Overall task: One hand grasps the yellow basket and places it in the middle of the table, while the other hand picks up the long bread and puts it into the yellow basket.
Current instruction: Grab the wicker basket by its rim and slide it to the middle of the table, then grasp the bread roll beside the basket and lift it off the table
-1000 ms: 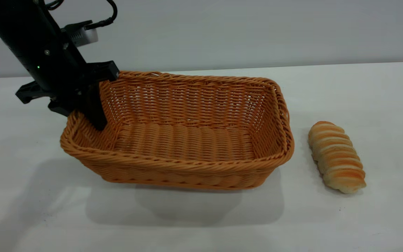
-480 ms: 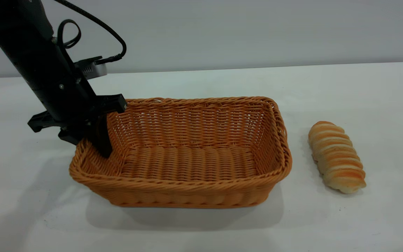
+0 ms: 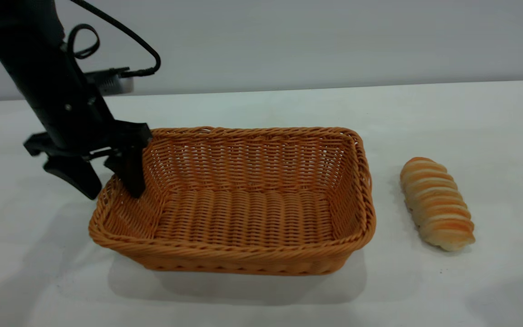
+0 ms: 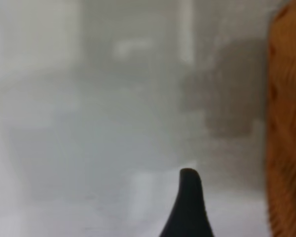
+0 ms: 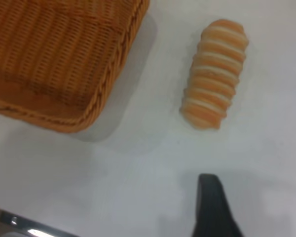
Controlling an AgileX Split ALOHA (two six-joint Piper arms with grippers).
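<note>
The yellow basket [image 3: 243, 213] rests flat on the white table [image 3: 261, 295], left of centre. My left gripper [image 3: 114, 194] is open and straddles the basket's left end wall, one finger inside and one outside, gripping nothing. In the left wrist view one finger [image 4: 187, 210] shows beside the basket's wall [image 4: 286, 123]. The long bread [image 3: 436, 203] lies on the table just right of the basket. My right gripper is out of the exterior view. Its wrist view shows a single finger [image 5: 210, 207] above bare table, with the bread [image 5: 214, 74] and a basket corner [image 5: 64, 59] beyond it.
A grey wall runs behind the table's far edge. A metal strip [image 5: 19, 224] shows at a corner of the right wrist view. Bare tabletop lies in front of the basket and to the right of the bread.
The left gripper lowered the raised, tilted basket onto the table, then opened and let go of its left wall. The bread has not moved.
</note>
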